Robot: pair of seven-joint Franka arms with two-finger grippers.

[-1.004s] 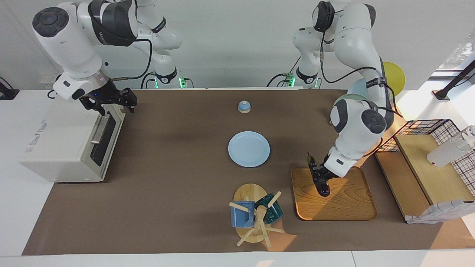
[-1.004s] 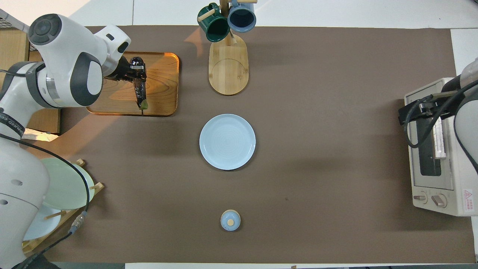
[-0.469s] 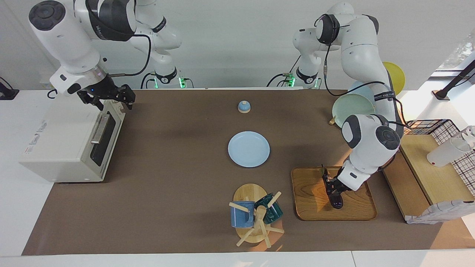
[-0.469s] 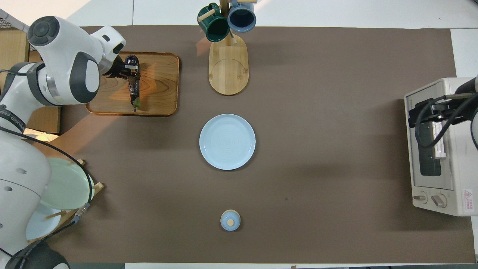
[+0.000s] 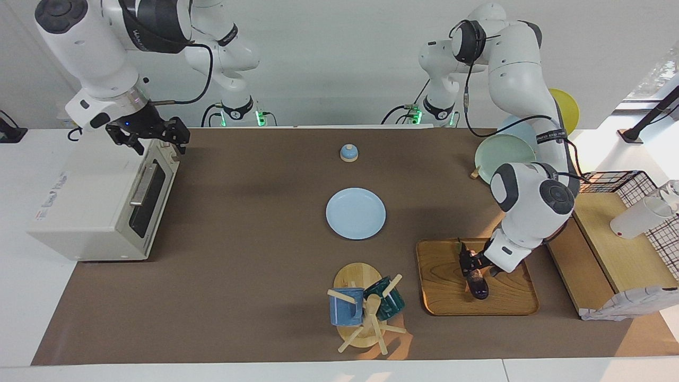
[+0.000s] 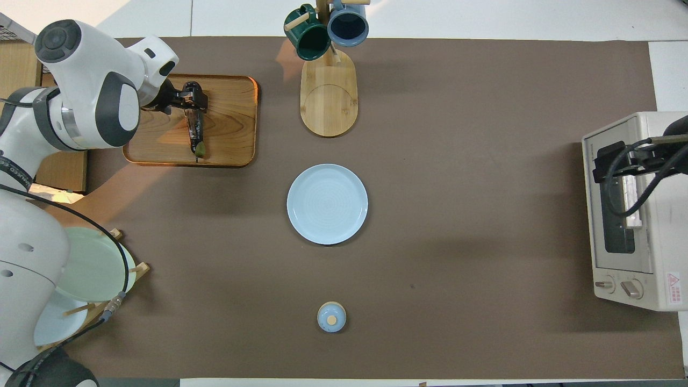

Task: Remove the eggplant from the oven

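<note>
The dark purple eggplant [image 5: 476,285] lies on the wooden tray [image 5: 509,297] at the left arm's end of the table, outside the oven. In the overhead view the eggplant [image 6: 196,131] lies lengthwise with its green stem toward the robots. My left gripper [image 5: 470,263] is low over the tray at the eggplant's thick end, and it also shows in the overhead view [image 6: 187,100]. The cream-white oven [image 5: 90,196] stands at the right arm's end with its door shut. My right gripper [image 5: 151,137] hangs above the oven's door side.
A light blue plate [image 5: 355,213] lies mid-table. A small blue lidded jar [image 5: 348,153] stands nearer the robots. A mug rack [image 5: 366,307] with a blue and a green mug stands beside the tray. A plate rack [image 6: 86,279] and a wooden shelf [image 5: 610,249] stand at the left arm's end.
My left gripper has brought the eggplant down onto the tray. My right gripper has barely moved.
</note>
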